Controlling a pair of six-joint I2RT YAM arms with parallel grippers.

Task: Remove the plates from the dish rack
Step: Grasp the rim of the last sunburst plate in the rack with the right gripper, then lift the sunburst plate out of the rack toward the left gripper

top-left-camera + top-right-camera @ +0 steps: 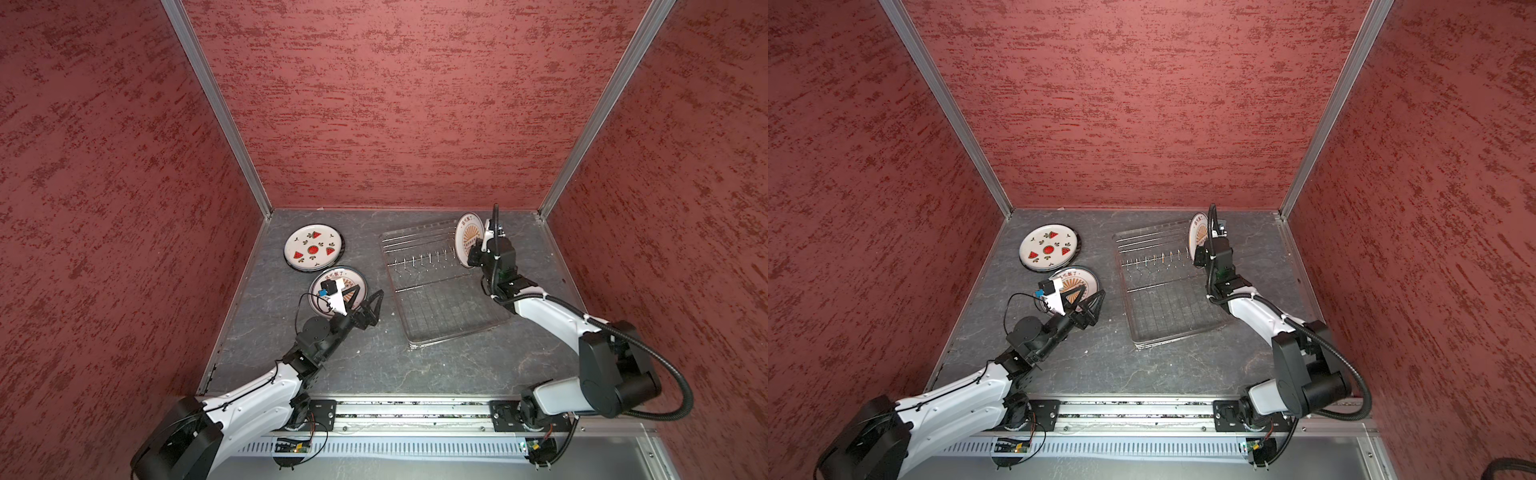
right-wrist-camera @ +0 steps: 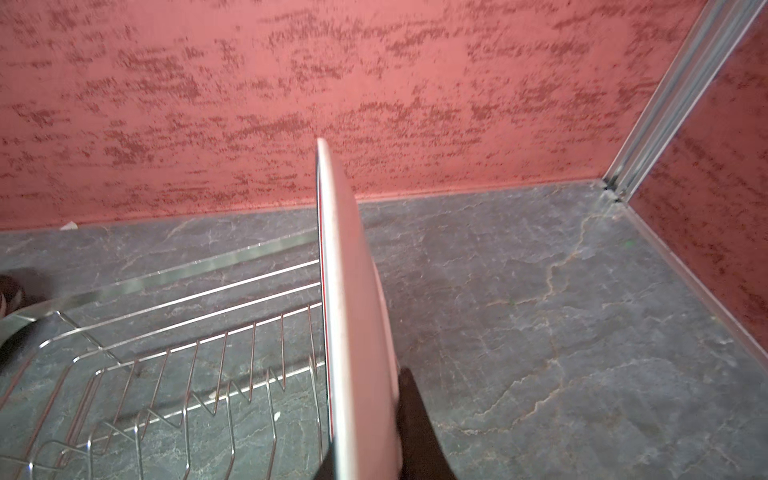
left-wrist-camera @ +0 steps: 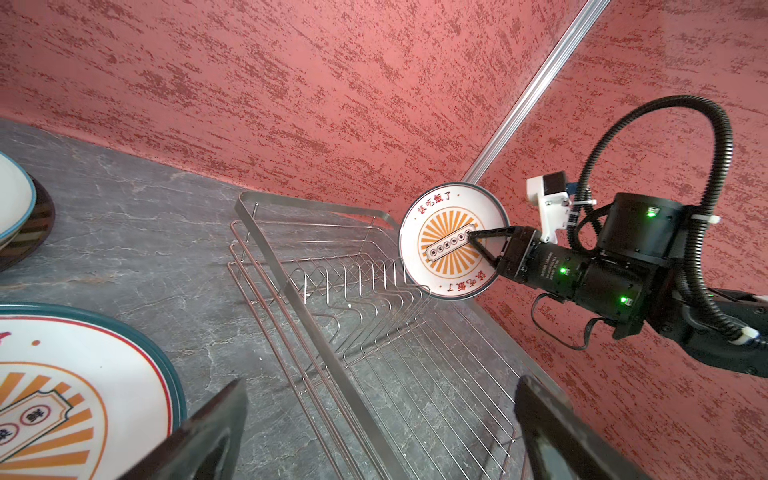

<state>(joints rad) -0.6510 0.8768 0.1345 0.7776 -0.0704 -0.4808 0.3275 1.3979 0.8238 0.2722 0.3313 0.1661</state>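
While right fingers (image 3: 484, 235) clamp one upright plate (image 3: 436, 249), left fingers (image 3: 208, 432) gape empty near two plate piles (image 1: 313, 246) (image 1: 334, 274).

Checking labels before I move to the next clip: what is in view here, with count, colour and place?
dish rack: one, silver wire, right half of the table.
upright sunburst plate: one, white with orange rays, at the rack's far right end.
watermelon plate: one, white with red slices, flat at the far left, on top of a dark-rimmed plate.
flat sunburst plate: one, white with orange rays, just nearer than the watermelon plate.
table: one, dark grey, veined.
walls: three, mottled red, around the table.
left pincer: black, open, at the flat sunburst plate's edge.
right pincer: black, shut on the upright sunburst plate.
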